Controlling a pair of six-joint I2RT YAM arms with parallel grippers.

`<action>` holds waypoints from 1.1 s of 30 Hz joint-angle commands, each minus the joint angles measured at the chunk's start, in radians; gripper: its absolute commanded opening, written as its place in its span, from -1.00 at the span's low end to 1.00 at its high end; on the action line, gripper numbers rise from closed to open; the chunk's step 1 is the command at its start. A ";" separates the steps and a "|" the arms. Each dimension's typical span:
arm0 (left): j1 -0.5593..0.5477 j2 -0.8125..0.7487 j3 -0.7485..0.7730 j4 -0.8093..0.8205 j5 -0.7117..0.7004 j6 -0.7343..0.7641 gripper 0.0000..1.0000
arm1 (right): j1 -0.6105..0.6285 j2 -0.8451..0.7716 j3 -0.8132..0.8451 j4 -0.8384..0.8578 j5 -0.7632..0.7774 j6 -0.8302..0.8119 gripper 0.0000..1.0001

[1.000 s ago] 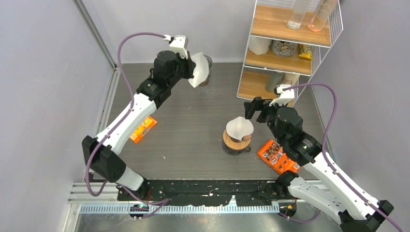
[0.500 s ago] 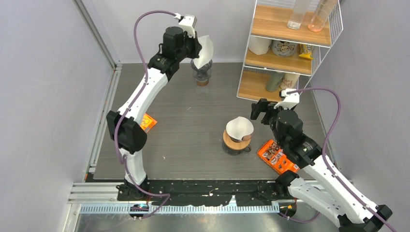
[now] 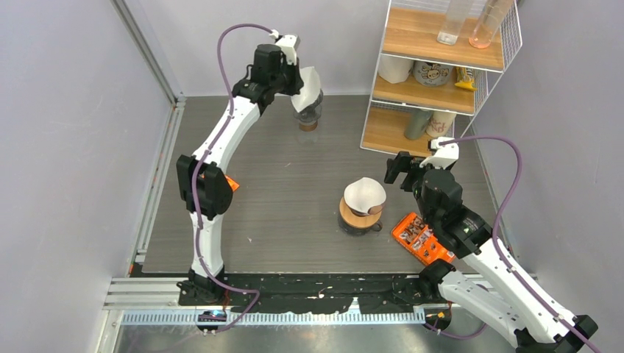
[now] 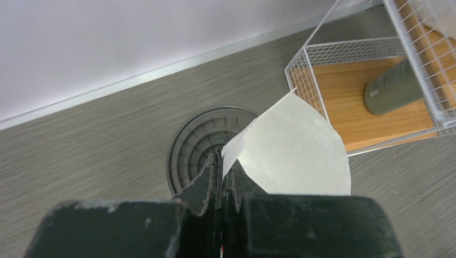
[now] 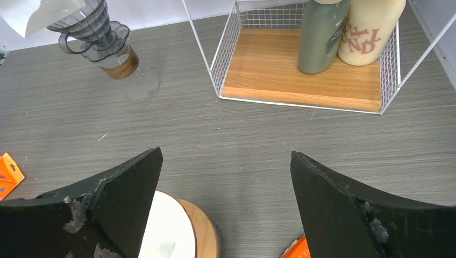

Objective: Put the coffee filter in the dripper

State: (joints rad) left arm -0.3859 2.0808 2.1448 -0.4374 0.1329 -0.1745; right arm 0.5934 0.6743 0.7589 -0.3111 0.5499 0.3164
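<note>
Grip: left hand [image 4: 218,162] clamped on filter [image 4: 293,156] above far dripper [image 4: 196,148] | right hand [image 5: 225,158] spread apart, idle | tip: centre the cone, lower straight, then let go

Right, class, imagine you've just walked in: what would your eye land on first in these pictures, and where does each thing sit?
Probably the white coffee filter pinched in the left hand at the far side of the table, just over the grey dripper. Next, a second white filter on a round wooden stand mid-table, with the open right hand beside it. A wire shelf stands far right.
</note>
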 commanded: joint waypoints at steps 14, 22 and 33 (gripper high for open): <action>0.015 0.119 0.130 -0.056 0.031 0.046 -1.00 | -0.008 0.003 0.016 -0.010 0.032 -0.001 0.91; 0.015 0.119 0.142 -0.062 0.030 0.046 -0.92 | -0.007 0.001 0.022 -0.021 0.029 0.003 0.91; 0.015 0.093 0.144 -0.061 0.036 0.007 -0.37 | -0.007 -0.010 0.029 -0.035 0.006 0.002 0.91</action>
State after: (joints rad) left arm -0.3771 2.2013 2.2421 -0.5026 0.1509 -0.1505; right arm 0.5915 0.6785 0.7589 -0.3607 0.5560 0.3172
